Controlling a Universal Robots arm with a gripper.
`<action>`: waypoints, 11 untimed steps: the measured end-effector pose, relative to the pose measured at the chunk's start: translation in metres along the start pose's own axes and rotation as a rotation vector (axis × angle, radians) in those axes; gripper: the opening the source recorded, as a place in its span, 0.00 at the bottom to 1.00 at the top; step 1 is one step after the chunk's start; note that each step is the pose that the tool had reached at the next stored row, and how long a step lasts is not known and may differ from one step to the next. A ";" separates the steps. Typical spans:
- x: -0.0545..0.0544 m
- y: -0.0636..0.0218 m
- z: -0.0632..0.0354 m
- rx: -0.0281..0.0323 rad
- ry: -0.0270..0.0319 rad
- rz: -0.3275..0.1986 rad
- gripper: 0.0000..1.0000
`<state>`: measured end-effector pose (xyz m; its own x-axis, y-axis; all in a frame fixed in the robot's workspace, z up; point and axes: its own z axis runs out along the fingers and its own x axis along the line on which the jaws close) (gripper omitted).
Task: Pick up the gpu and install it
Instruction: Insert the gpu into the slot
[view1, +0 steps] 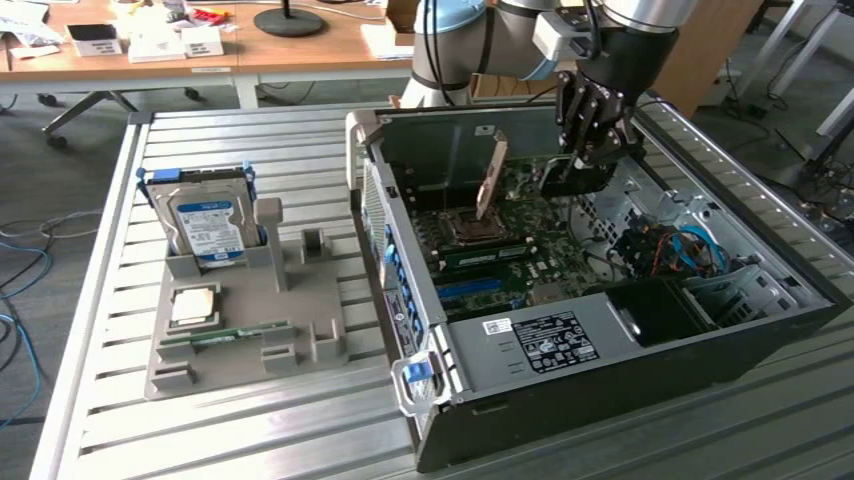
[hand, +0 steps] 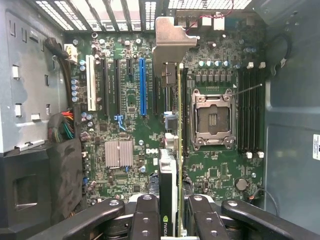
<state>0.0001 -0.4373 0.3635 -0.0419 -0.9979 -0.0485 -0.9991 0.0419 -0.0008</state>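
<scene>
Wrist view: gripper (hand: 171, 201), jaws partly closed, clamps the gpu (hand: 169, 172) edge-on, just beside the CPU socket (hand: 212, 120). Any tilt could jam its connector against the motherboard (hand: 125, 125) off-slot, or snag its bracket (hand: 170, 37) on the case wall (hand: 290, 100).

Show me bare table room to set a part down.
Bare table slats lie on the near side of the grey holder and beyond the hard drive. The strip between holder and computer case is narrow. Inside the case, around the gpu, is crowded.
</scene>
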 end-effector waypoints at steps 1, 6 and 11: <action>0.000 0.0000 0.0001 0.0001 -0.0001 0.000 0.27; 0.000 0.0004 0.0017 0.0003 -0.0008 0.000 0.27; 0.002 0.0009 0.0068 0.0002 -0.0004 0.000 0.27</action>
<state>-0.0009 -0.4392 0.3566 -0.0416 -0.9979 -0.0489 -0.9991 0.0417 -0.0010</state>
